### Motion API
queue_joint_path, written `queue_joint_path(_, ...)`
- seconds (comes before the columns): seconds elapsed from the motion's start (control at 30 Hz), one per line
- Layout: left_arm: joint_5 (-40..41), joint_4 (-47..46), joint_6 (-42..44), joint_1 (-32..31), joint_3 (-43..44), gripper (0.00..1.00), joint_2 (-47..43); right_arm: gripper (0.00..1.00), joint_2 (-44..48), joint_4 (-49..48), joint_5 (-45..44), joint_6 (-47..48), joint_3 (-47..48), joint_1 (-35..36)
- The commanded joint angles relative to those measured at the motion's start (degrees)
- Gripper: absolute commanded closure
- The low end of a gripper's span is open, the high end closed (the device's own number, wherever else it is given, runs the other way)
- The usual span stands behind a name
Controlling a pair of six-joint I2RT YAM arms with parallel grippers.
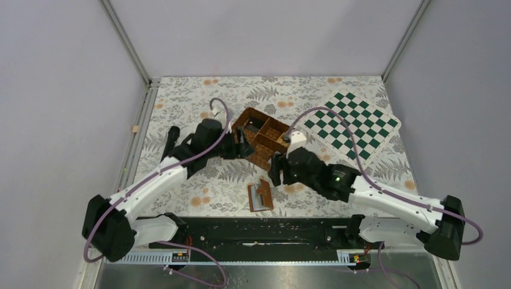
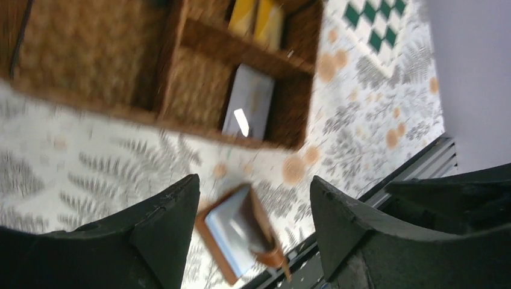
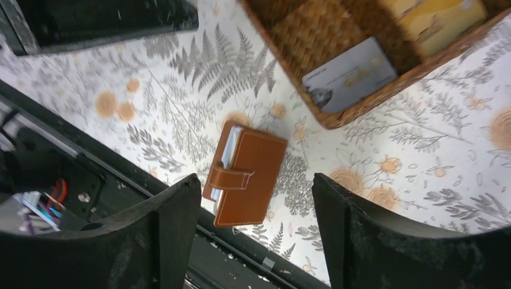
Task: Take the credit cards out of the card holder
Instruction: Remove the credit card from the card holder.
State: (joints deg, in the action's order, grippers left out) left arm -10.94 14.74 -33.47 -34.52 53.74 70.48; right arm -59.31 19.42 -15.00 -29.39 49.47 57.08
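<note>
The card holder, a brown bifold wallet with a closing tab, lies on the fern-print table near the front edge, apart from both grippers. It shows partly open with blue-grey lining in the left wrist view and from its brown outside in the right wrist view. Yellow credit cards lie in one compartment of the woven basket; a grey card lies in the neighbouring one. My left gripper hangs open and empty at the basket's near side. My right gripper is open and empty above the wallet.
A green-and-white chessboard mat lies at the back right. The black rail of the arm bases runs just on the near side of the wallet. Frame posts and grey walls close in the table on three sides.
</note>
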Motion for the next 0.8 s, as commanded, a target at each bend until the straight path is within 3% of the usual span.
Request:
queue_joint_path(0.0,2.79,0.87,-6.36,0.10,-11.84,0.33,-8.80,0.22,-6.50,1.56,-11.15,-5.53,3.12,8.06)
queue_joint_path(0.13,1.58,-0.59,-8.46,0.09,-19.99,0.34,-14.76,0.14,-15.71,3.02,-16.70,-7.60,5.49,13.31)
queue_joint_path(0.27,1.93,-1.04,-10.15,0.08,-24.83,0.34,-17.93,0.12,-22.74,5.61,-21.09,-7.50,9.00,16.51)
queue_joint_path(0.5,3.78,0.64,-10.17,0.09,-28.06,0.35,-21.05,0.11,-32.59,9.07,-23.23,-8.93,14.04,19.65)
queue_joint_path(0.6,4.79,0.14,-11.31,0.15,-29.67,0.35,-22.21,0.02,-35.75,10.90,-23.64,-9.32,15.71,20.16)
queue_joint_path(0.77,3.85,-2.35,-13.38,0.09,-32.41,0.36,-22.70,0.06,-38.93,12.37,-25.02,-10.64,15.92,20.32)
